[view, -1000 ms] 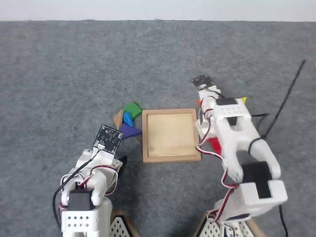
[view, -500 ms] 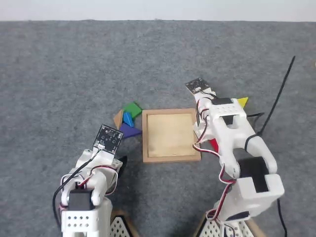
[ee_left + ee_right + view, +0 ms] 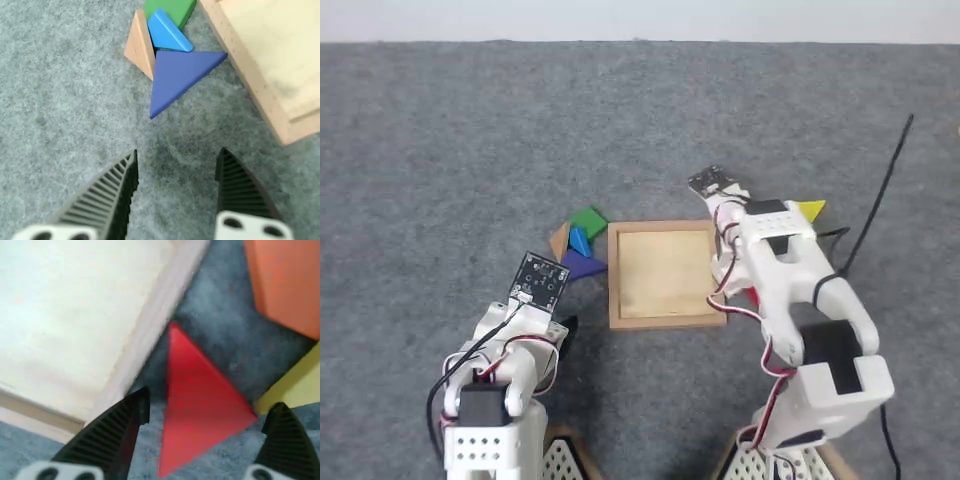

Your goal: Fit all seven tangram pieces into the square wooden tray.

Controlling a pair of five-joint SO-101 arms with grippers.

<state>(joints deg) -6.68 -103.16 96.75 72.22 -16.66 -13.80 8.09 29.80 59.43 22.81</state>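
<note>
The square wooden tray [image 3: 665, 273] lies empty at mid-table. Left of it sit a green piece [image 3: 588, 221], a blue triangle [image 3: 579, 241], a tan triangle [image 3: 558, 240] and a purple triangle [image 3: 583, 265]. My left gripper [image 3: 175, 185] is open above bare carpet, short of the purple triangle [image 3: 180, 75]. My right gripper [image 3: 205, 440] is open just over the red triangle [image 3: 200, 400], one finger on each side, next to the tray's rim [image 3: 150, 335]. An orange piece [image 3: 290, 280] and a yellow piece [image 3: 295, 385] lie beside it. The right arm covers most of the red triangle [image 3: 753, 294].
Grey carpet covers the table. A black cable [image 3: 880, 200] trails off at the right, near the yellow triangle [image 3: 811, 209]. Both arm bases stand at the near edge. Open carpet lies beyond the tray.
The right arm's wrist has swung left, toward the tray's right rim, uncovering more of the yellow triangle. The left arm has stayed still.
</note>
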